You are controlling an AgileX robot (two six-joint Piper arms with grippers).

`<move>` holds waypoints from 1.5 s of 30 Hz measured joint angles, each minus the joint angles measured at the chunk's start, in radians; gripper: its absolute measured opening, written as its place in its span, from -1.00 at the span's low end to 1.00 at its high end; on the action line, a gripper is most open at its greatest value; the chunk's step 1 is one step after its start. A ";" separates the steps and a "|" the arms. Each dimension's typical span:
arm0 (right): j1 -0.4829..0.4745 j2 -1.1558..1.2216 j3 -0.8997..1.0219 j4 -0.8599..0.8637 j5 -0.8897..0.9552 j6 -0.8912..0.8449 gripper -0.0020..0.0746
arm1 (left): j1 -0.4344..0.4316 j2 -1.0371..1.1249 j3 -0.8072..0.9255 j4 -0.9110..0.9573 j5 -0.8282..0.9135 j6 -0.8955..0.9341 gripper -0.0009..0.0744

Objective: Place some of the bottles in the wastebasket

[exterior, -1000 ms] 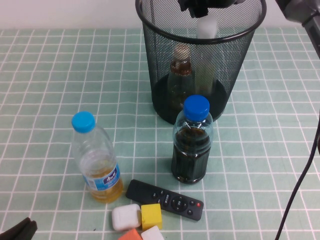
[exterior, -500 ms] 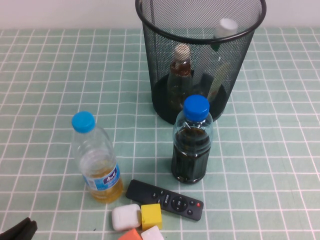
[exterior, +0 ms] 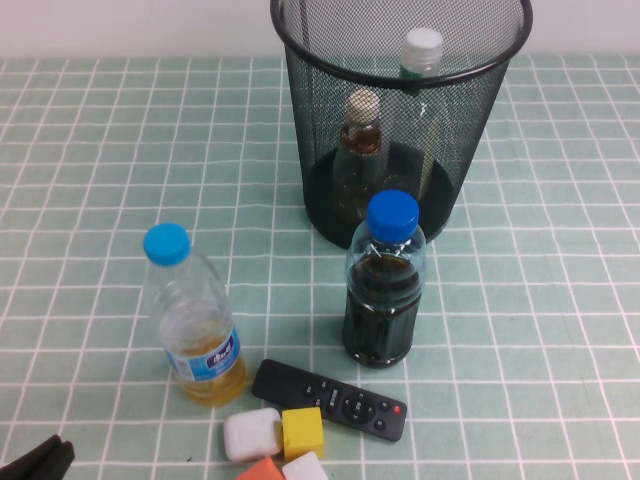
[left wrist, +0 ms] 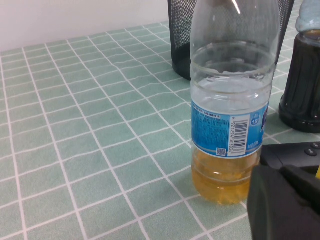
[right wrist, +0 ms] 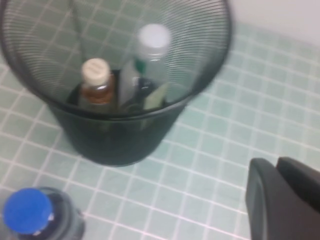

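The black wire-mesh wastebasket [exterior: 312, 140] stands at the back middle of the table. Both clear bottles stand inside it. The small one with the beige cap [exterior: 362, 125] is at the left. The larger one with the white cap and green label [exterior: 421, 50] leans at the right. The right wrist view looks down on the wastebasket [right wrist: 125, 142] with the small bottle [right wrist: 96, 80] and the larger bottle [right wrist: 150, 47] in it. My right gripper [right wrist: 285, 200] is shut and empty, above and beside the basket, out of the high view. My left gripper [exterior: 40, 462] is shut and empty at the near left corner.
A blue-capped bottle of yellow liquid [exterior: 195, 320] and a blue-capped bottle of dark liquid [exterior: 385, 290] stand in front of the basket. A black remote [exterior: 330, 398] and some small coloured blocks [exterior: 275, 440] lie near the front edge. The yellow bottle [left wrist: 230, 115] is close to my left gripper [left wrist: 285, 205].
My right gripper, over the basket with the white-capped bottle one second ago, let it go and left the high view. The bottle dropped in and settled more upright.
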 joint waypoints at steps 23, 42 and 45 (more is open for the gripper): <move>-0.375 -0.887 1.140 -0.022 -0.696 -0.091 -0.96 | 0.000 0.000 0.000 0.000 0.000 0.000 -0.98; -0.528 -1.428 1.942 0.197 -1.159 -0.080 -0.96 | 0.000 0.000 0.000 0.000 0.000 0.000 -0.98; -0.532 -1.429 1.942 0.197 -1.071 -0.080 -0.96 | 0.000 0.000 0.000 0.000 0.000 0.000 -0.98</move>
